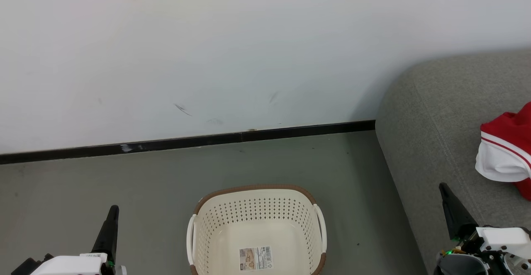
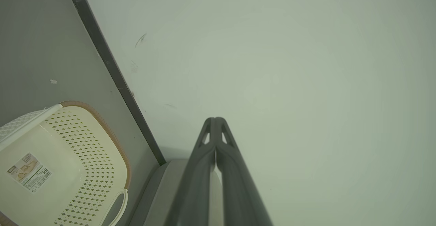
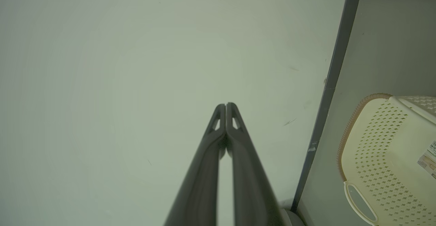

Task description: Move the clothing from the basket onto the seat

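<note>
Left gripper (image 1: 114,208) is seen near left, fingers pressed together, nothing held. Right gripper (image 1: 443,186) is seen near right, at the seat's left edge, fingers likewise pressed together and empty.

Basket (image 1: 257,188) is set on the floor (image 1: 124,175) between them, near centre. A label (image 1: 256,258) is seen on its bottom, no cloth. Its nearest part is cut off by the frame, so a leftover there cannot be ruled out.

Clothing (image 1: 504,150), red with white trim, is bunched on the seat (image 1: 431,113) at the right, partly cut by the frame edge. Task is judged done or nearly so.

Risks:
- Clothing could be dragged off if the right gripper is swung across the seat and snags it.
- The light basket could be knocked over by either arm when retracted.

Baseboard (image 1: 186,141) and wall (image 1: 249,38) are seen farthest back.
</note>
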Controlling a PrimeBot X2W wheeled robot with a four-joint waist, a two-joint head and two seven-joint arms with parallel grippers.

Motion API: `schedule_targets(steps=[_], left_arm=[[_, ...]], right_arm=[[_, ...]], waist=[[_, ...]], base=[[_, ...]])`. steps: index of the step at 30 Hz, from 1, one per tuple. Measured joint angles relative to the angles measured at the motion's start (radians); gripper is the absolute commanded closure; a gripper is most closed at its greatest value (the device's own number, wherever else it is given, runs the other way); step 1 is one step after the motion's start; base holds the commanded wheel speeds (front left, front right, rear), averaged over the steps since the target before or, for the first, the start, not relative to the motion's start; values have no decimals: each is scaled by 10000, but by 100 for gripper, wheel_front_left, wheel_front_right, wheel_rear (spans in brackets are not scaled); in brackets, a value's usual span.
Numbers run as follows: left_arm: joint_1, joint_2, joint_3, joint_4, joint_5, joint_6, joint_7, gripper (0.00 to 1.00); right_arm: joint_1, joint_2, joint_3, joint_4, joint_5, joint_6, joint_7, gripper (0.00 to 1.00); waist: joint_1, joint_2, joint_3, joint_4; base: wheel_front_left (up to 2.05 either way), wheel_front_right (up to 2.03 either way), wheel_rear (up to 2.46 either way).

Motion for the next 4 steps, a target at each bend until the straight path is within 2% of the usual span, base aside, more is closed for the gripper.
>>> schedule_targets(steps=[4], left_arm=[[0, -2, 0, 0, 0, 0, 0, 100]], right_arm=[[0, 2, -6, 0, 0, 2, 0, 100]], waist=[[0, 0, 0, 0]], base=[[0, 0, 0]])
